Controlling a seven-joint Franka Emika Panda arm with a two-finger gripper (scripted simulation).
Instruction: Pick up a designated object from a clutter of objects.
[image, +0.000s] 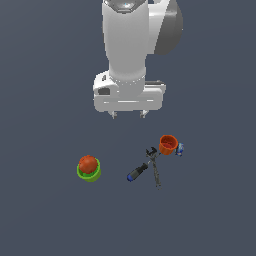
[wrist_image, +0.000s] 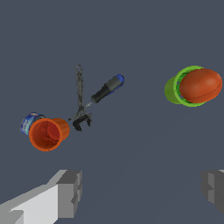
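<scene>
The red-orange ball (image: 87, 164) sits in the small green bowl (image: 90, 175) at the exterior view's left; both also show in the wrist view, ball (wrist_image: 200, 85) and bowl (wrist_image: 174, 90). The orange cup (image: 168, 144) stands at the exterior view's right with the tiny blue item (image: 180, 148) touching it. The dark clamp tool (image: 154, 167) and the black cylinder with blue tip (image: 137, 172) lie between them. My gripper (image: 129, 114) hangs open and empty, high above the floor, behind the clutter. Its fingers (wrist_image: 69, 192) show wide apart in the wrist view.
The floor (image: 45, 215) is plain dark grey. The arm's white body (image: 127, 45) rises behind the objects. In the wrist view the cup (wrist_image: 47, 134), blue item (wrist_image: 29, 122), clamp (wrist_image: 80, 100) and cylinder (wrist_image: 107, 88) lie together, apart from the bowl.
</scene>
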